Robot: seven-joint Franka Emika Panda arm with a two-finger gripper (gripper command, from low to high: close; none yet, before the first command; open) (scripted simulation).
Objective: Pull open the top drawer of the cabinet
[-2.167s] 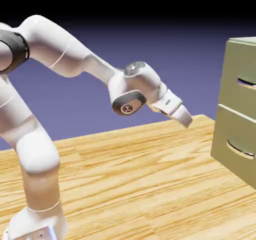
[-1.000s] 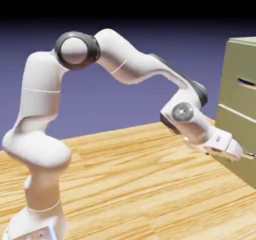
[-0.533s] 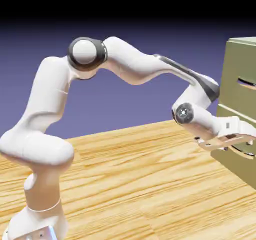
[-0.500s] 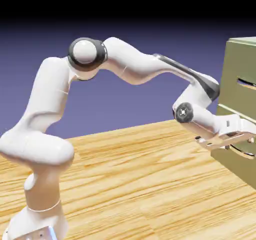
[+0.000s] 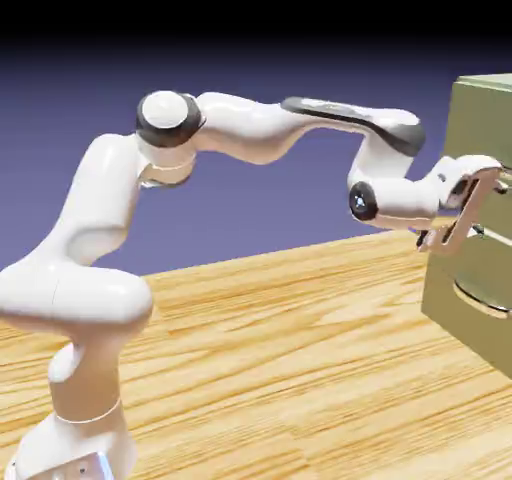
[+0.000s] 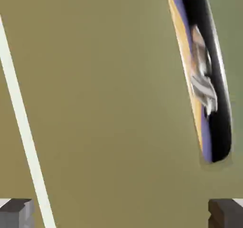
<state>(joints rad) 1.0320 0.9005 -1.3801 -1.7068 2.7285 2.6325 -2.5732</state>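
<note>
My claw (image 6: 121,213) stood spread before the top drawer (image 6: 118,103), whose slick, rigid bar handle (image 6: 220,75), at two o'clock in the hand view, probably called for a mid-span grip and steady pull.

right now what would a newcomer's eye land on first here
Probably the white arm, arching across the exterior view to the cabinet at its right edge. In the hand view, the shiny curved handle stands out upper right, with a pale slanting line at left.
</note>
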